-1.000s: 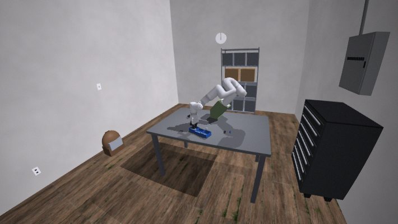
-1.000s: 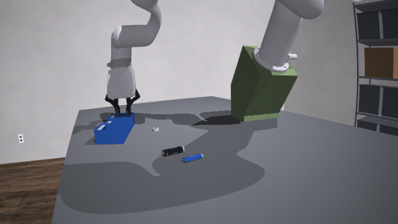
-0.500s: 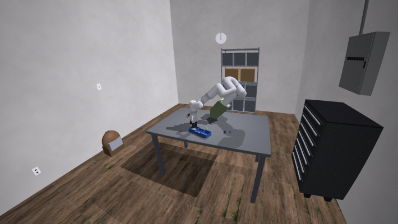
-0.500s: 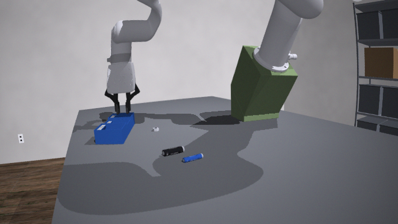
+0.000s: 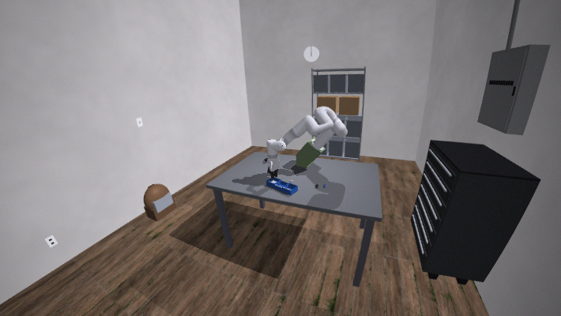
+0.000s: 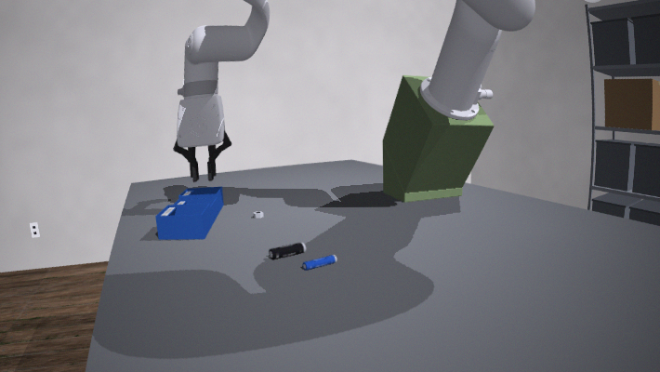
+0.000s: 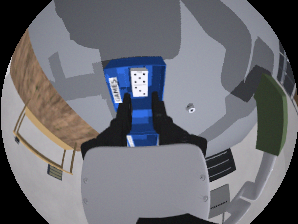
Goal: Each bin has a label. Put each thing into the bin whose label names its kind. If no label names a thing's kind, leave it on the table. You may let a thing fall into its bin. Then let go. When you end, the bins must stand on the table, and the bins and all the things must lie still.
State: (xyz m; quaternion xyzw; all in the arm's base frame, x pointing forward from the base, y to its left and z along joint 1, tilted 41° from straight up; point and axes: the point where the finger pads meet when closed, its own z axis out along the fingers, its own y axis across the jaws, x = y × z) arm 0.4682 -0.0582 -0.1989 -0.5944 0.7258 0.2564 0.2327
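Observation:
A blue bin [image 6: 191,214] with small white labels on its rim stands at the table's far left; it also shows in the top view [image 5: 281,186] and the wrist view [image 7: 135,96]. My gripper [image 6: 203,176] hangs a little above the bin's far end, its fingers a narrow gap apart with nothing visible between them. In the wrist view a white dotted patch [image 7: 140,82] lies in the bin just beyond the fingertips. A black battery [image 6: 287,251], a blue battery [image 6: 319,262] and a small white ring [image 6: 258,214] lie on the table.
The arm's green base block [image 6: 434,139] stands tilted at the table's back. The table's left edge runs close beside the bin. A shelf [image 5: 338,112] and a black drawer cabinet [image 5: 470,209] stand off the table.

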